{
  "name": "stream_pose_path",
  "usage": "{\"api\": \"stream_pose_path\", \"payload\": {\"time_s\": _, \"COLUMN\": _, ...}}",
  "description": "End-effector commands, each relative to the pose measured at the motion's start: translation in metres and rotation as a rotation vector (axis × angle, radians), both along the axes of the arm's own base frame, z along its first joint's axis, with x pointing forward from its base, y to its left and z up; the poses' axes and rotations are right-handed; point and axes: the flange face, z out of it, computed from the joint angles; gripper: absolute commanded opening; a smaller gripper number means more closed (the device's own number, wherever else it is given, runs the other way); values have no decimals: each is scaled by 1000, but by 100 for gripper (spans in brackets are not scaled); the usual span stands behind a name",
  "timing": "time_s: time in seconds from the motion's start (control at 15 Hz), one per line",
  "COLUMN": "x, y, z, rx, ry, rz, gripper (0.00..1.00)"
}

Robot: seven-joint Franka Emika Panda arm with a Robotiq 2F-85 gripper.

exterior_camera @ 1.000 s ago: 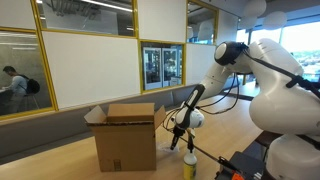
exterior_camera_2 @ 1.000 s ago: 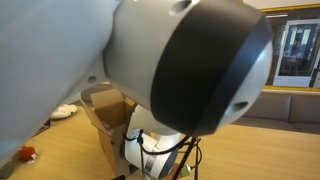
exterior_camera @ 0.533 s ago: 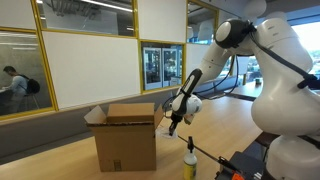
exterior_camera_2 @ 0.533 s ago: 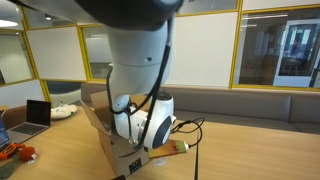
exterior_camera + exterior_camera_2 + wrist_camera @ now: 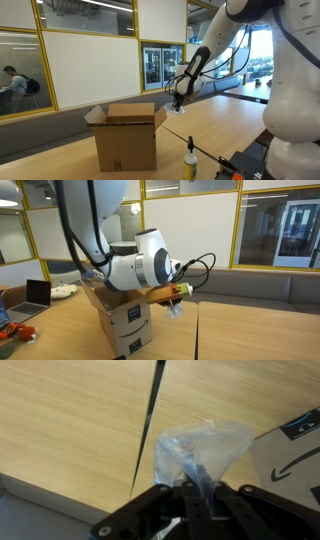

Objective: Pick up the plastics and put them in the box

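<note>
Just past a black-capped bottle (image 5: 190,162) in the foreground, holding a crumpled clear plastic bag (image 5: 205,445) clenched in the end effector (image 5: 193,490), aloft over the wooden desk (image 5: 70,430) and just beside the open cardboard box (image 5: 125,140), with glass-walled offices (image 5: 160,65) at the back.

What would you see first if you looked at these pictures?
The big white robot arm fills one side of an exterior view. Its gripper pinches a crumpled piece of clear plastic up in the air. Right next to it, a little lower, an open cardboard box stands on the wooden surface.
</note>
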Motion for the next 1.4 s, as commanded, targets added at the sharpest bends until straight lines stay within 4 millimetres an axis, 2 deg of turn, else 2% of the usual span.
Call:
{"api": "stream_pose_path", "payload": {"time_s": 0.0, "x": -2, "y": 20, "z": 53, "rx": -114, "ry": -15, "rz": -65, "gripper": 6}}
{"api": "stream_pose_path", "payload": {"time_s": 0.4, "x": 6, "y": 84, "z": 95, "rx": -143, "ry": -85, "rz": -29, "gripper": 6}}
{"api": "stream_pose_path", "payload": {"time_s": 0.73, "x": 13, "y": 125, "z": 114, "rx": -67, "ry": -156, "rz": 47, "gripper": 5}}
{"api": "stream_pose_path", "payload": {"time_s": 1.07, "x": 23, "y": 155, "z": 112, "rx": 78, "ry": -232, "rz": 89, "gripper": 5}}
{"api": "stream_pose_path", "payload": {"time_s": 1.33, "x": 37, "y": 182, "z": 90, "rx": 199, "ry": -254, "rz": 121, "gripper": 5}}
